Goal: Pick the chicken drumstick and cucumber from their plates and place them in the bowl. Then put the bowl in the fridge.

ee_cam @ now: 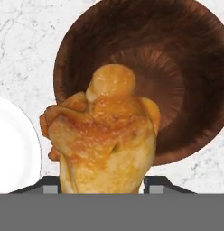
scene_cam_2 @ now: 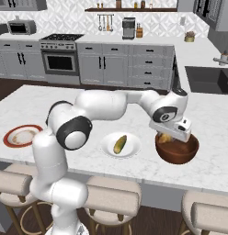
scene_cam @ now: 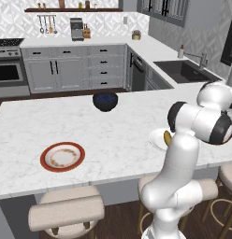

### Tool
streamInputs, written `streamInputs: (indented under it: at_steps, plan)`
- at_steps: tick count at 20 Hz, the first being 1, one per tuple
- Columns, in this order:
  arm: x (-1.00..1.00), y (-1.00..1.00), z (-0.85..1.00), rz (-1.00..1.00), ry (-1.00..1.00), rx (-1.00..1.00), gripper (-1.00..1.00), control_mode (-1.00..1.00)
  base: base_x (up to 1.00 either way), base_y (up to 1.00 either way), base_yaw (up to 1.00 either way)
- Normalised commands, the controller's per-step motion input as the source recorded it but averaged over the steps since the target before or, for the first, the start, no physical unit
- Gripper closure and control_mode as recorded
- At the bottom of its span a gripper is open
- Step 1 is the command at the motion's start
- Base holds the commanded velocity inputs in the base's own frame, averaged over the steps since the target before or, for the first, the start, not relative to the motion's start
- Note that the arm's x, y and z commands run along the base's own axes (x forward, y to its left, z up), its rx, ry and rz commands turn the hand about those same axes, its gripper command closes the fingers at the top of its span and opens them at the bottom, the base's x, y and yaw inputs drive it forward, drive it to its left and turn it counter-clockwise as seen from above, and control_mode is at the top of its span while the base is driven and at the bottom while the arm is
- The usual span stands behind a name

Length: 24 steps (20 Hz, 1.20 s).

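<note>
My gripper (scene_cam_2: pixel 169 136) is shut on the golden-brown chicken drumstick (ee_cam: pixel 105 135) and hangs just above the reddish-brown bowl (scene_cam_2: pixel 178 150) on the island's right part. In the hand view the drumstick sits between the two fingertips (ee_cam: pixel 50 182), over the near-left rim of the bowl (ee_cam: pixel 186 67). The yellowish-green cucumber (scene_cam_2: pixel 119 144) lies on the white plate (scene_cam_2: pixel 106 146), left of the bowl. Far to the left, the red-rimmed plate (scene_cam_2: pixel 22 136) holds nothing. The fridge is out of view.
A small dark bowl (scene_cam: pixel 105 101) stands at the island's far side. Padded stools (scene_cam: pixel 66 212) line the near edge. A sink (scene_cam: pixel 185 70) is set in the counter beyond, and an oven (scene_cam_2: pixel 60 62) stands against the back wall.
</note>
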Motion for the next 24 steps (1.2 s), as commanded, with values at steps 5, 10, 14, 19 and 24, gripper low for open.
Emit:
streamInputs:
  at_steps: [5, 10, 14, 19, 24]
  plan:
    - [0.21, -0.68, -0.19, 0.07, 0.0, 0.03, 1.0, -1.0, 0.0, 0.0, 0.0]
    - [0.05, -0.1, -0.22, 0.0, 0.01, 0.01, 1.0, -1.0, 0.0, 0.0, 0.0]
    - [0.2, 0.0, -0.29, 0.0, 0.0, 0.0, 1.0, -1.0, 0.0, 0.0, 0.0]
    - [0.18, 0.03, -0.37, 0.0, 0.0, 0.0, 1.0, -1.0, 0.0, 0.0, 0.0]
    - [0.14, 0.02, -0.07, -0.01, 0.01, 0.0, -1.0, -1.0, 0.0, 0.0, 0.0]
